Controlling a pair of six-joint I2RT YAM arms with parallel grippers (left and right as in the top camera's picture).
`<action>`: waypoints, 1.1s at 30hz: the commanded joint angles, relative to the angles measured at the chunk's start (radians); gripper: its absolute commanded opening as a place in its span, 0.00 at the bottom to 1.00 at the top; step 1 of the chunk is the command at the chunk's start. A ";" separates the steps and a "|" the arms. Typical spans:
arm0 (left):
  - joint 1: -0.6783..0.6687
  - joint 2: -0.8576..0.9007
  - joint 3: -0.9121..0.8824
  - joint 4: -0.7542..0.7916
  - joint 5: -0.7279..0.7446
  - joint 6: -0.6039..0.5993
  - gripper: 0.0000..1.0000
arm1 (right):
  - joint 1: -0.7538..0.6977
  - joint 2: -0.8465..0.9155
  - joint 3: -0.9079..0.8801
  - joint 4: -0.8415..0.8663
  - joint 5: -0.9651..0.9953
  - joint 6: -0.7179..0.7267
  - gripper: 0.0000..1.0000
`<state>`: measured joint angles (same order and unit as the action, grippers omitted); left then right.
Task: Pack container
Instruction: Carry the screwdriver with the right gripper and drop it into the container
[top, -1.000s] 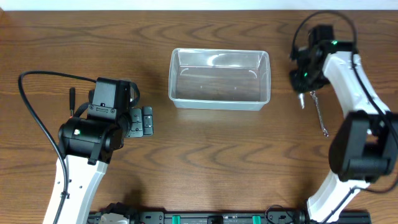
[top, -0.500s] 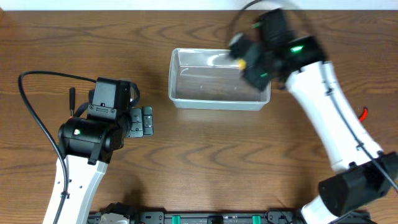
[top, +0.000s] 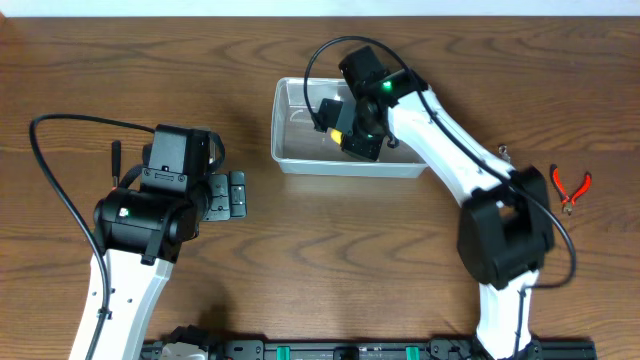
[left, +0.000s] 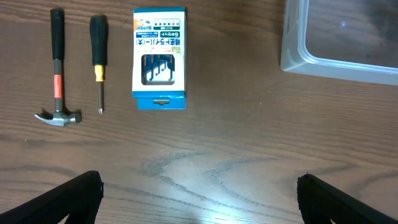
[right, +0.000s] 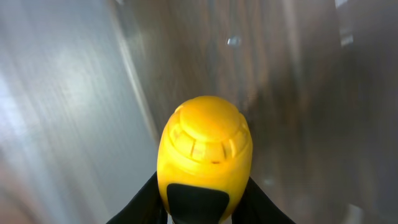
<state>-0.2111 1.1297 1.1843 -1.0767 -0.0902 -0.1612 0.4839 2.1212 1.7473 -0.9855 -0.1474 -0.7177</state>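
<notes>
The clear plastic container (top: 283, 160) stands at the table's back middle; its corner (left: 292, 59) also shows in the left wrist view. My right gripper (top: 347, 128) hangs over the container's inside, shut on a yellow-and-black tool handle (top: 338, 133). In the right wrist view the rounded yellow handle (right: 205, 146) fills the space between my black fingers (right: 144, 200), with the blurred container floor behind it. My left gripper (top: 226, 195) stands wide open above bare wood to the container's left, with nothing between its fingers (left: 74, 193).
In the left wrist view, a hammer (left: 57, 68), a black-handled screwdriver (left: 98, 56) and a small blue-and-white box (left: 160, 59) lie in a row on the table. Red-handled pliers (top: 571, 186) lie at the far right.
My right arm has swung from the table's right side leftwards to over the container, carrying the yellow-handled tool. The left arm has not moved.
</notes>
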 joint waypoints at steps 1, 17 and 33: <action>0.004 0.002 0.011 -0.009 -0.016 -0.017 0.98 | -0.027 0.020 0.010 0.003 -0.077 0.045 0.01; 0.004 0.002 0.011 -0.022 -0.016 -0.017 0.98 | -0.046 0.045 0.010 -0.013 -0.087 0.044 0.67; 0.004 0.002 0.011 -0.022 -0.016 -0.016 0.98 | -0.239 -0.202 0.375 -0.356 0.153 0.609 0.99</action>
<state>-0.2111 1.1297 1.1843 -1.0962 -0.0902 -0.1612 0.3431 2.0521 2.0235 -1.2808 -0.1226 -0.3485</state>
